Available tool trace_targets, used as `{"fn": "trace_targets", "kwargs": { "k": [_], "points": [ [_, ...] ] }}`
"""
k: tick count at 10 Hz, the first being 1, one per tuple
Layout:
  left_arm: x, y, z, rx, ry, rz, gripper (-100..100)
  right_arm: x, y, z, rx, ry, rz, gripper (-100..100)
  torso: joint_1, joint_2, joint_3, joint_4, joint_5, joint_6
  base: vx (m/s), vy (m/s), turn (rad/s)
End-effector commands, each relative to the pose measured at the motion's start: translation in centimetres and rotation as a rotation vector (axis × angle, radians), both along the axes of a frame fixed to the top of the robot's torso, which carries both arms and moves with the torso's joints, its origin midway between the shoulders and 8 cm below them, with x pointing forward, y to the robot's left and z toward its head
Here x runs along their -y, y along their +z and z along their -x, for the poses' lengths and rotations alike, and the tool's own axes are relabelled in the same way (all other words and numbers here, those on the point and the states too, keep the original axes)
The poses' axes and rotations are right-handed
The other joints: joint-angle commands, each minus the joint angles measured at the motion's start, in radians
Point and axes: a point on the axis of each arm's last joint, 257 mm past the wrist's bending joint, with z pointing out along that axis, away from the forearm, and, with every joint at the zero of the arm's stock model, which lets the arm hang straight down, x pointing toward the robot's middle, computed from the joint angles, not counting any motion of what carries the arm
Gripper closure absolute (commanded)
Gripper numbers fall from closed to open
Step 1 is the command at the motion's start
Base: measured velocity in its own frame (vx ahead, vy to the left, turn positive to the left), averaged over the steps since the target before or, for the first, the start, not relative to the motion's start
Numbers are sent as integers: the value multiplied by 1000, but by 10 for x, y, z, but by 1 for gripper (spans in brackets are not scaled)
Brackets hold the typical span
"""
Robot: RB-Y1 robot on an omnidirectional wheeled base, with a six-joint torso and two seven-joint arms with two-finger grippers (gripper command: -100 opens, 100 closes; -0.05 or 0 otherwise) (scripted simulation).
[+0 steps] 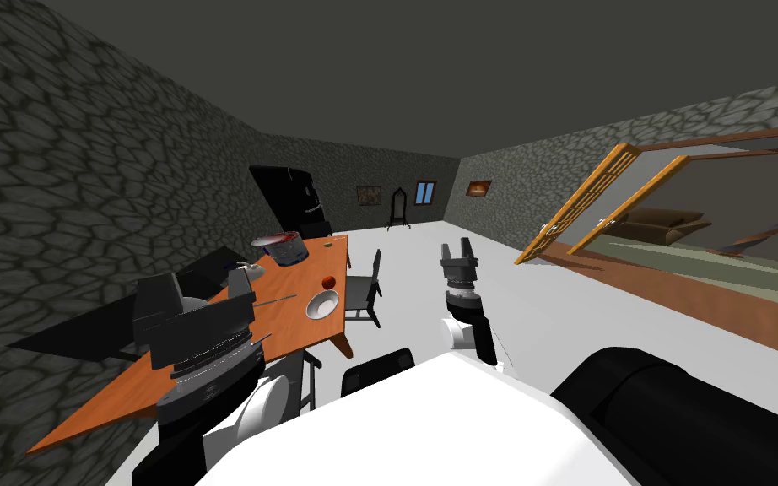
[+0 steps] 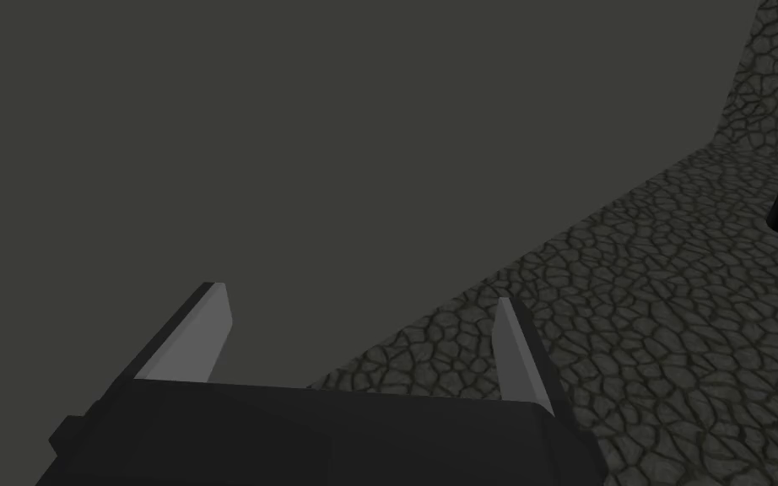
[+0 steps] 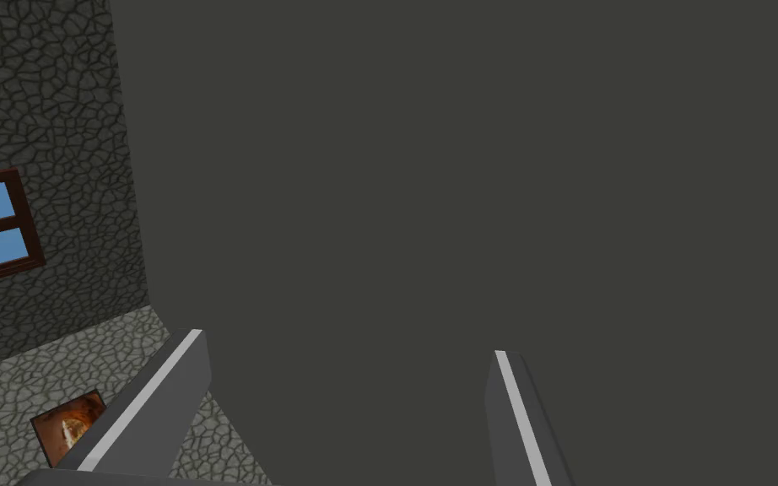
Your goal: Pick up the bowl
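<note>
White bowl (image 1: 321,305) sits on the orange table (image 1: 316,257), close to the table's chair-side edge, with the red apple (image 1: 328,281) just behind it.

Left gripper (image 2: 362,337) is raised near the table, fingers wide and empty. Right gripper (image 3: 341,405) is off the table, also wide.

Risk: a low sideways reach could push the bowl off that edge or roll the apple.

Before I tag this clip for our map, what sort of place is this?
Probably a dining room in a house: an orange table holds a white bowl, an apple and a pot, a dark chair stands beside it, and wooden doors stand open.
</note>
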Motion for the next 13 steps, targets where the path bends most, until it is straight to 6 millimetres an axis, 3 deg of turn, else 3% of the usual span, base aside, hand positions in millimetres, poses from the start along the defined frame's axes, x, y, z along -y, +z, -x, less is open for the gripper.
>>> {"fn": "trace_targets", "kwargs": {
  "k": [1, 5, 9, 10, 12, 13],
  "points": [
    [5, -5, -5, -27, -22, -37, -100, 0, 0, 0, 0, 0, 0, 0, 0, 0, 0, 0, 0, 0, 2, -11, 32],
    [8, -32, -28, -154, -64, -115, -100, 0, 0, 0, 0, 0, 0, 0, -3, 0, 0, 0, -1, 0, -4, -46, 73],
    [-8, -80, -54, -339, -56, -133, -100, 0, 0, 0, 0, 0, 0, 0, -6, 0, 0, 0, -1, 0, -9, -86, 117],
    [-8, -80, -54, -340, -56, -132, -100, 0, 0, 0, 0, 0, 0, 0, -6, 0, 0, 0, -1, 0, -9, -63, 59],
    [-21, -108, -64, -435, -38, -121, -100, 0, 0, 0, 0, 0, 0, 0, -4, 1, 0, 0, -1, 0, -18, -73, 118],
    [-22, -111, -65, -447, -37, -119, -100, 0, 0, 0, 0, 0, 0, 0, -5, 1, 0, 0, -1, 0, -11, -64, 46]
  ]
}}
